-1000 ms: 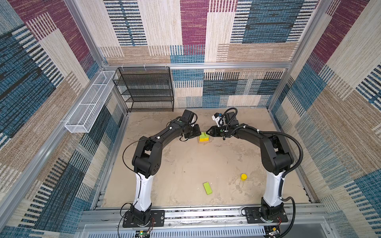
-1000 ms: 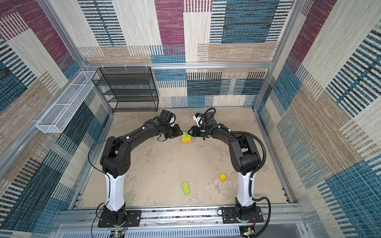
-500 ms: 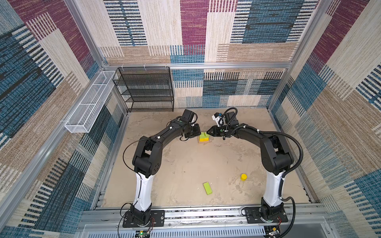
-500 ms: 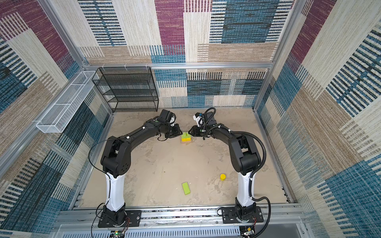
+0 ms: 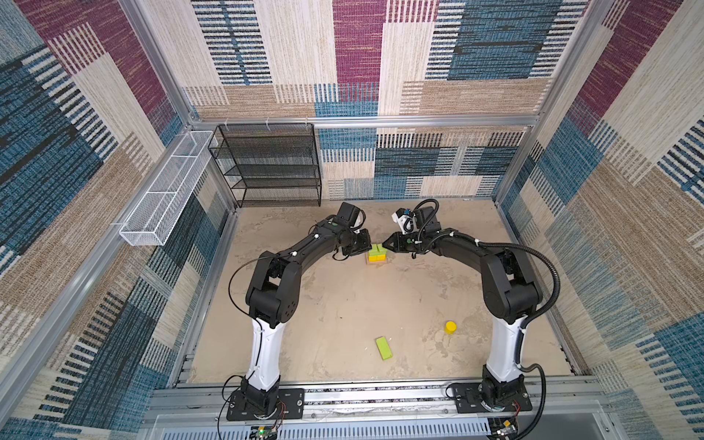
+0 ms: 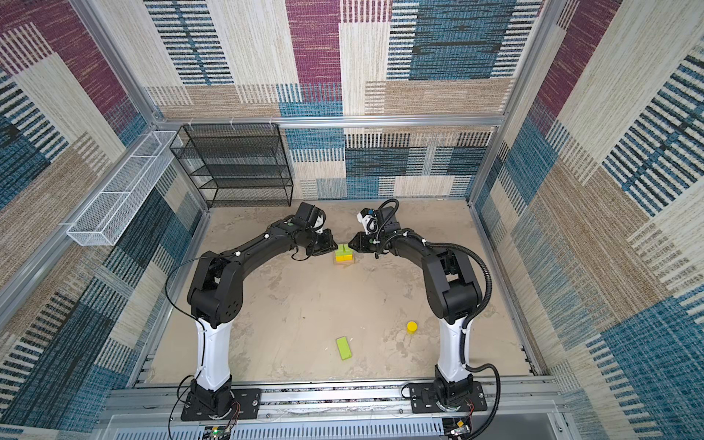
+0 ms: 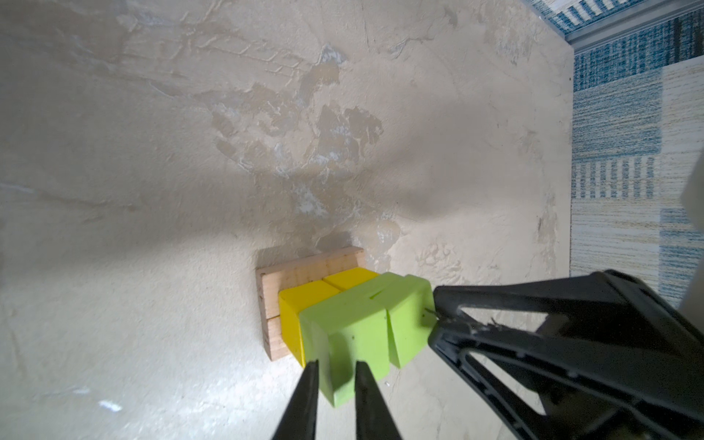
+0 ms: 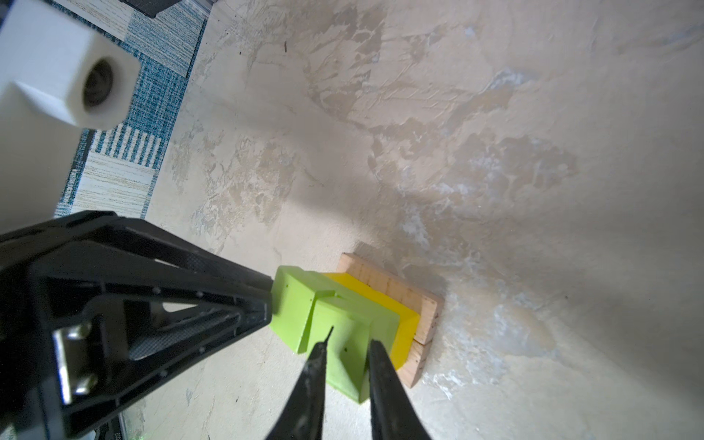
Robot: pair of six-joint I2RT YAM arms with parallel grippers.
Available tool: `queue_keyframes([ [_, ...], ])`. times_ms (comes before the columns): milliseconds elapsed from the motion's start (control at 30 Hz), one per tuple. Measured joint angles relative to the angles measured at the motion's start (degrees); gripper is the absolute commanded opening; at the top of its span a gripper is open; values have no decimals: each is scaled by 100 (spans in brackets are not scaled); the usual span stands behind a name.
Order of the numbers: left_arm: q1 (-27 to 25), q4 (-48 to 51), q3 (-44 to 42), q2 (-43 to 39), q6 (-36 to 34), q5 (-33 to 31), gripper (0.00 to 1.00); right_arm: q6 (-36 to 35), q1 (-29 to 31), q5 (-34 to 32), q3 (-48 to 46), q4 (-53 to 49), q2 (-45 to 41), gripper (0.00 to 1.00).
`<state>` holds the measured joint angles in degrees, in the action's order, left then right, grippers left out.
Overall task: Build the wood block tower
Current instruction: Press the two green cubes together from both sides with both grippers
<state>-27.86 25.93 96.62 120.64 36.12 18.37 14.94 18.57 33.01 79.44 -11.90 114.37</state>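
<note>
The wood block tower (image 5: pixel 377 254) stands on the far middle part of the bench (image 5: pixel 343 304), directly between the two claws. Its base is two plain tan bars (image 7: pixel 304 268) of bare wood with visible grain, lying flat and side by side. On them sit two smooth yellow cubes (image 7: pixel 304 301) that touch each other. On the cubes lie lime-green pieces (image 7: pixel 354 316), matte, flat and sharp-edged, also side by side. The left claw (image 7: pixel 337 364) is closed on the end of one green piece, with one thin black finger on each side of it. The right claw (image 8: pixel 349 343) is at the opposite side, its fingers narrow around the end of a green piece. Whether they really press it, I cannot tell from the wrist view. Near the front edge a loose lime-green piece (image 5: pixel 383 347) lies flat, and a short yellow cylinder (image 5: pixel 450 327) stands upright close to the right arm's base. Both are well apart from the tower. A long white wire basket (image 5: pixel 164 198) hangs on the left wall, and a black mesh rack (image 5: pixel 274 167) with several shelves stands against the back wall. The bench surface is beige, rough and patchy like plaster.
</note>
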Motion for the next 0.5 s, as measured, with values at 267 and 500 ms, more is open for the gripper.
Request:
queue_keyframes([
  [267,0,-2,24,0,11,0,21,20,0,0,-39,-7,-2,27],
  [500,-2,0,24,0,11,0,19,22,0,-2,-118,-7,-39,30],
])
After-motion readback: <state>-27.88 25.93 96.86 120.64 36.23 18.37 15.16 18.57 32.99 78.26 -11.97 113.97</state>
